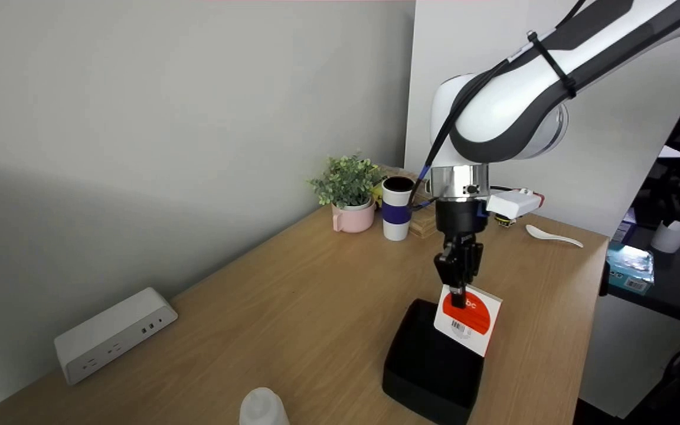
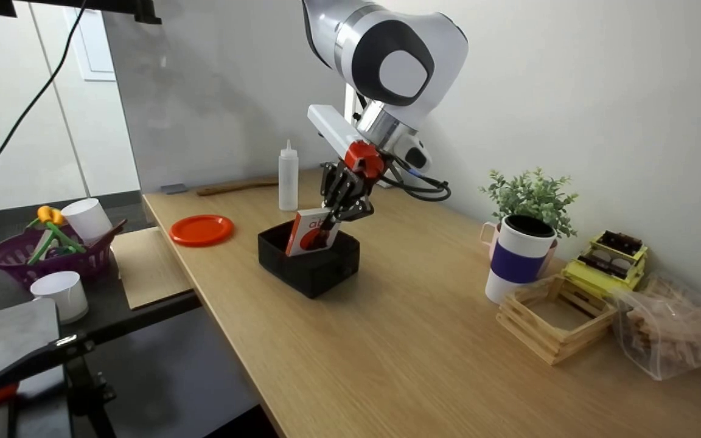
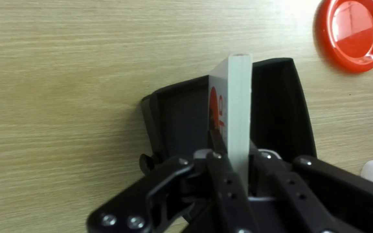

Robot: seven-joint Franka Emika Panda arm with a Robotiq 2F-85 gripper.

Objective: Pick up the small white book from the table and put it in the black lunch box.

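Held small white book [image 1: 471,323] in gripper [image 1: 459,298], lower right of an exterior view; couldn't see whether touching black lunch box [image 1: 425,365].

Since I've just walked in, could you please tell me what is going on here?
The robot's gripper is shut on the small white book, holding it tilted on edge at the open top of the black lunch box. The box sits on the table, with a red plate nearby. The book has not been let go yet; whether its lower edge is below the rim or touching the box is hard to tell.
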